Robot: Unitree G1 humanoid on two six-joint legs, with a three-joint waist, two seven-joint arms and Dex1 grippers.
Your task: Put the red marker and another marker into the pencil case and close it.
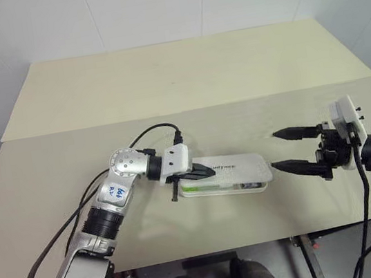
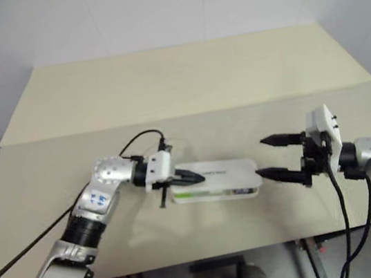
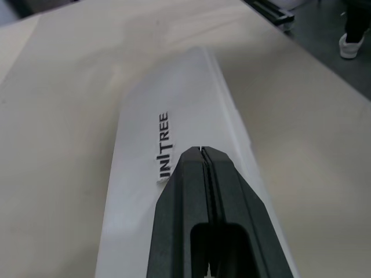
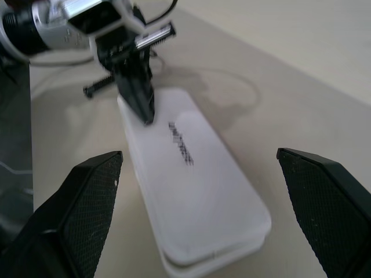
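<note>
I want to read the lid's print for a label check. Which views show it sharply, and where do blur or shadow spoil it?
Left wrist view: "UNITREE" on the pencil case crisp beside the shut left gripper. Right wrist view: print softer, its own fingers blurred. Left eye view: print tiny, soft shadow under the case.

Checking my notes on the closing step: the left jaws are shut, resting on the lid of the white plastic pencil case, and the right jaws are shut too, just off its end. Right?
Not quite. The right gripper has its jaws wide open, as the right wrist view shows. The left gripper is shut over the white plastic pencil case.
</note>
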